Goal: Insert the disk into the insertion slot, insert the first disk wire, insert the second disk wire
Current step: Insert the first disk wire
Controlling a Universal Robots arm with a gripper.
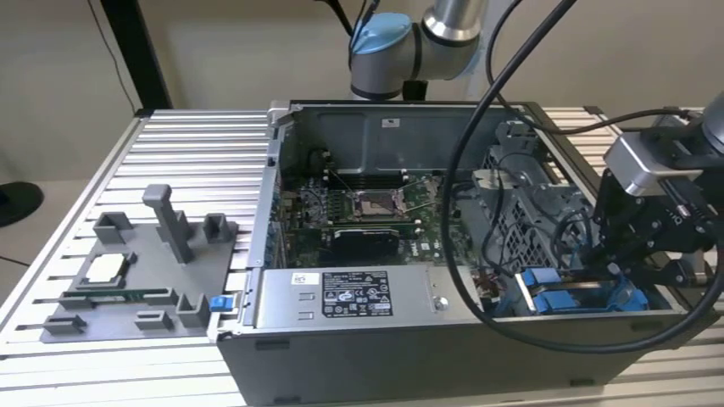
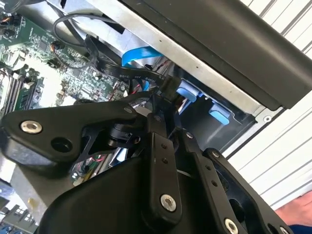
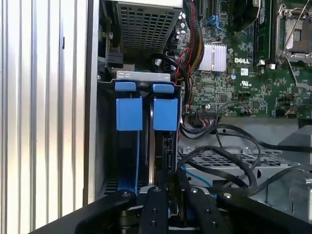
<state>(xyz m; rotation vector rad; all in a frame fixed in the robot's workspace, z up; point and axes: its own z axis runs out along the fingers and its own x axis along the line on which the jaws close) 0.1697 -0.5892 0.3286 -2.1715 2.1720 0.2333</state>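
My gripper (image 1: 608,261) hangs over the near right corner of the open computer case, right above the insertion slot (image 1: 565,297). In both wrist views its black fingers (image 3: 155,204) stand close together, shut on a small black connector (image 2: 168,87) of a flat black disk wire (image 2: 105,64). The slot (image 3: 144,75) is a grey metal bay with two bright blue carrier tabs side by side. The disk (image 3: 152,156) stands edge-on in the bay under the blue tab (image 3: 165,114). A blue wire (image 2: 141,53) runs past the connector.
The green motherboard (image 1: 362,216) fills the case floor. A long silver box with a sticker (image 1: 351,297) lies along the front wall. A perforated grey cage (image 3: 146,24) sits beside the bay. Thick black cables (image 1: 470,186) loop over the case. A grey fixture plate (image 1: 125,284) lies at the exterior view's left.
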